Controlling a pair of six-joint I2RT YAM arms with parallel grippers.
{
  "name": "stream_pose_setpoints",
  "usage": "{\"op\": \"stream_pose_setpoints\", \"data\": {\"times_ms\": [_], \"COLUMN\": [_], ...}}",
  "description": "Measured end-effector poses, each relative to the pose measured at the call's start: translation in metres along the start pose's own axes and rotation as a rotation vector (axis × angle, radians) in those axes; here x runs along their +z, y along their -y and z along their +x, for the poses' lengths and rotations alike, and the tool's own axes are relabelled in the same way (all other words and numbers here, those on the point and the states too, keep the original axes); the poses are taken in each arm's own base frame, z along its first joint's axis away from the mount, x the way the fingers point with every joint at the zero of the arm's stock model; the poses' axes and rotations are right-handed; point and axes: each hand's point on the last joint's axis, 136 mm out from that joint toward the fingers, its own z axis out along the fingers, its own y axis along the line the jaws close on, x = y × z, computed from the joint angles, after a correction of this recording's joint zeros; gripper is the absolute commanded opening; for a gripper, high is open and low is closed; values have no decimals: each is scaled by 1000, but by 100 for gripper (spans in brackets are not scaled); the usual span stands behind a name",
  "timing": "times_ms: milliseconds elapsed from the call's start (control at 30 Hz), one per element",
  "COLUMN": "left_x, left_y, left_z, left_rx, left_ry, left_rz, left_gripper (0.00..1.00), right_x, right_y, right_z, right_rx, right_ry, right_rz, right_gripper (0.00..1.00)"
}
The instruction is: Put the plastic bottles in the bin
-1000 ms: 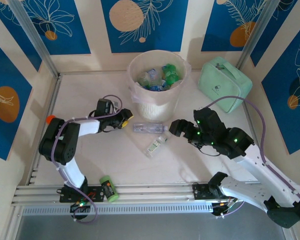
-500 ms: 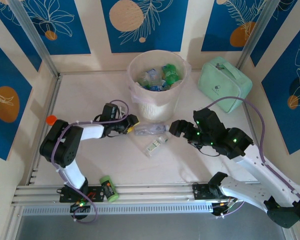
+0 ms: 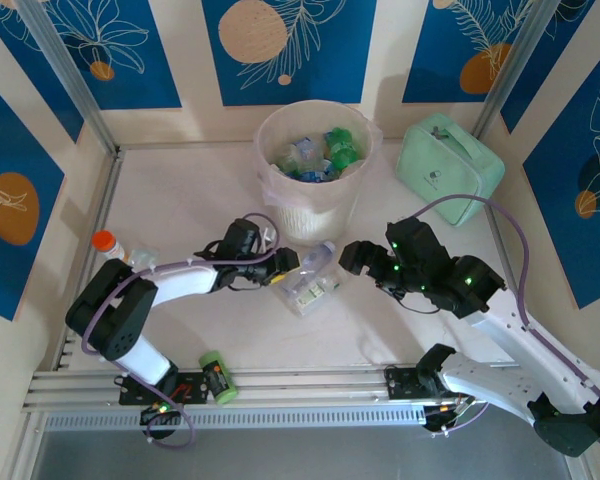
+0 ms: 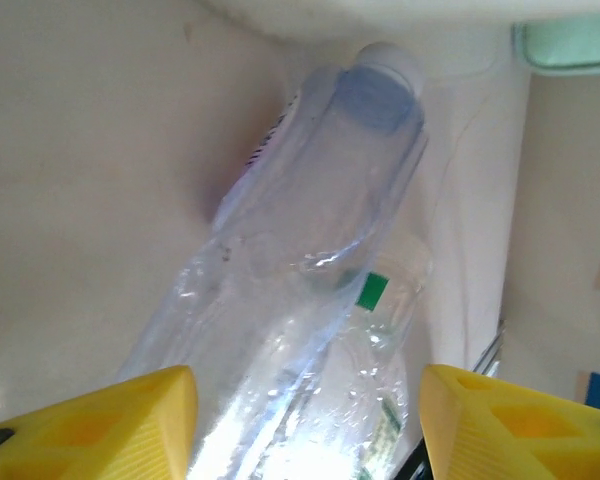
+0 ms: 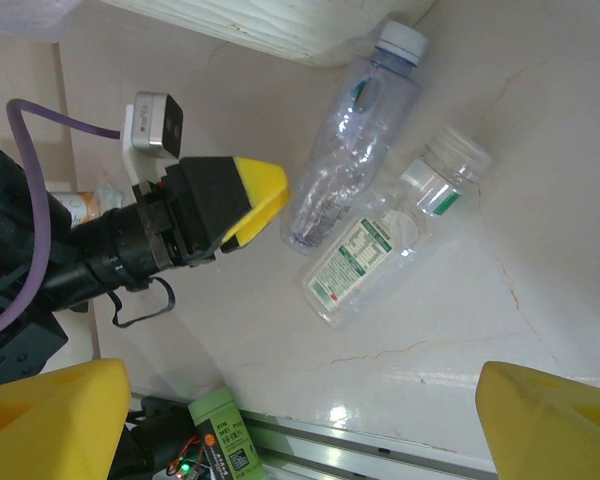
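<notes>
Left pincer (image 3: 283, 272): released, yellow fingers (image 4: 100, 425) parted either side of the clear bottle's base, with a gap showing on one side
Clear bottle (image 3: 317, 261): lies on the surface (image 3: 180, 200), blue cap pointing at the foot of the bin (image 3: 310, 215)
Labelled bottle (image 5: 375, 250): on its side just beside the clear one, nearer the arms
Right pincer (image 5: 302, 372): released, spread wide, nothing between its fingers, near both bottles
Bin contents: several bottles (image 3: 315, 155) already inside

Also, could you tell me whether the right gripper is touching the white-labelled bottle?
Apart. In the right wrist view, bare table separates the open right gripper from the white-labelled bottle.
</notes>
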Motion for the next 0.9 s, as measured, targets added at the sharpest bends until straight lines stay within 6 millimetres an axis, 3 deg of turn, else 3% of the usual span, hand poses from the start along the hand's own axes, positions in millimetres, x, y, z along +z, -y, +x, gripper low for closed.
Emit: {"op": "stream_pose_setpoints", "data": {"times_ms": [167,400,533,767,900], "left_x": [3,-11,-10,11,19], "left_y": [-4,6,12,-16,-15], "left_z": [14,-12,-19,5,13], "left_rx": [59,222,329,466,514], "left_ry": [-44,12,9,-128,-169], "left_rz": [-85,-238,-313,-467,-487], "left_gripper": [69,78,78,79,78], "right_x": [1,-4,-5,-4,-3], "right_y": [8,14,15,19,22], "right_z": [0,-2,-4,-9,-10], "right_rx": [24,40,51,74,90], "right_ry": [-2,11,16,24,22], "right_rz": [28,32,33,41,46], "right_gripper": [90,90,90,91,91]}}
